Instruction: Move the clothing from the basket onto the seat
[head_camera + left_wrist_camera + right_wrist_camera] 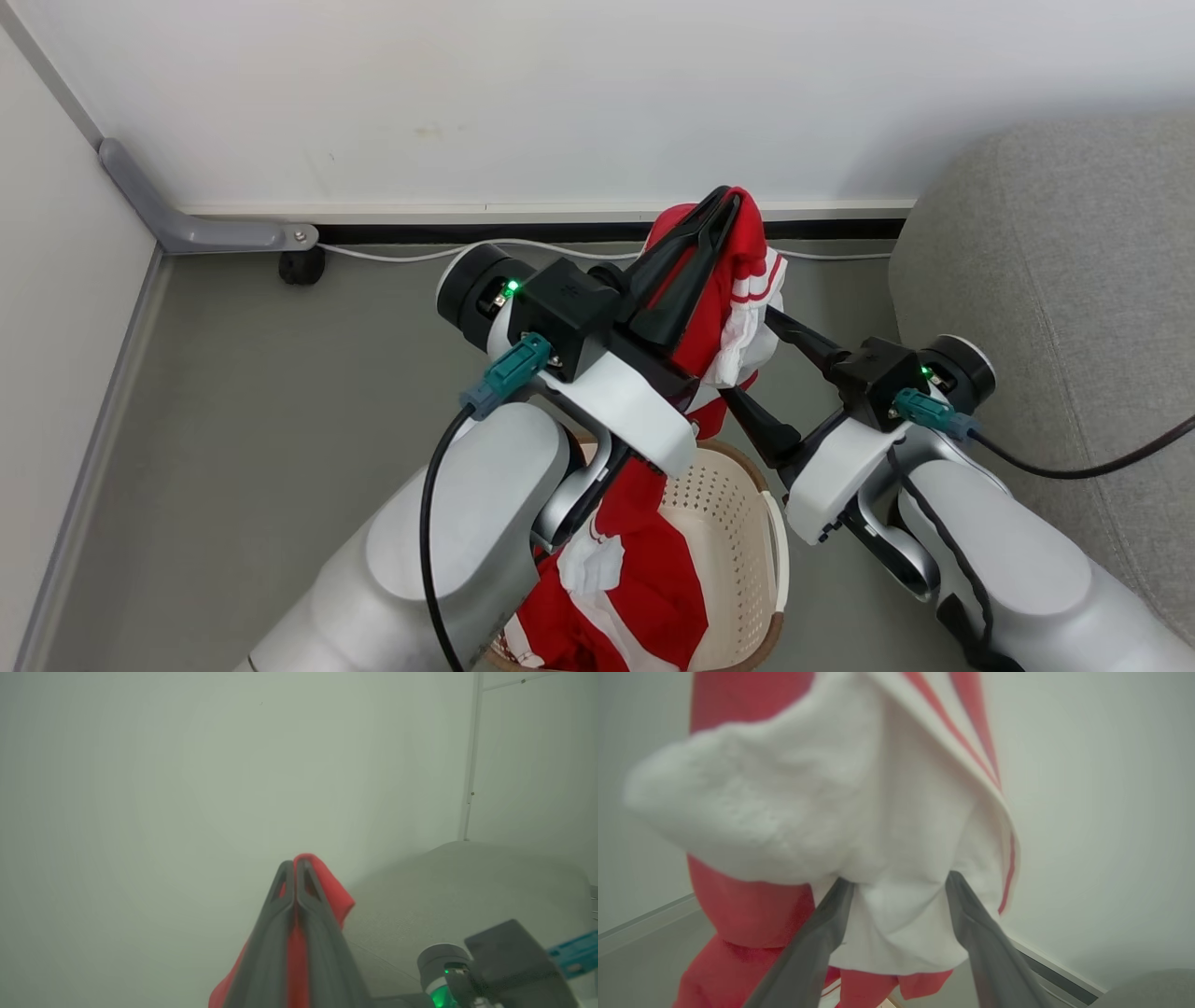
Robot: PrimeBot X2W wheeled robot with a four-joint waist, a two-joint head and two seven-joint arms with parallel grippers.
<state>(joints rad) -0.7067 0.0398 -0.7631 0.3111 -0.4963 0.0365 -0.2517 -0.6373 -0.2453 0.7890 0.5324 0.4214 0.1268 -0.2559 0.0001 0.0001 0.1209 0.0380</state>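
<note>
**Garment held high over basket, seat to the right**

Pinched tight between the closed fingers of the left end effector [719, 203] is a red fold of one garment [738, 271]. It is held up above the basket [733, 541], and its white-striped hem hangs down on the right. The right end effector [745, 353] reaches in from the right with its fingers spread wide, one on each side of a white fold, not clamped on it.

The second garment [644, 579] lies bunched inside the basket. The left forearm hides whether the hanging one trails down to it.

The basket stands on the grey floor [280, 392], near the robot, with bare floor to its left and on its far side up to the wall [560, 93]. A white cable [401, 254] runs along the wall's foot. The seat [1055, 261] rises just right of the right arm, its rounded corner nearest the wall.

The left wrist view shows the shut left end effector [294, 865] with red cloth through its fingers and the seat [458, 882] beyond. The right wrist view shows the open right end effector [896, 882] up against white fabric.
</note>
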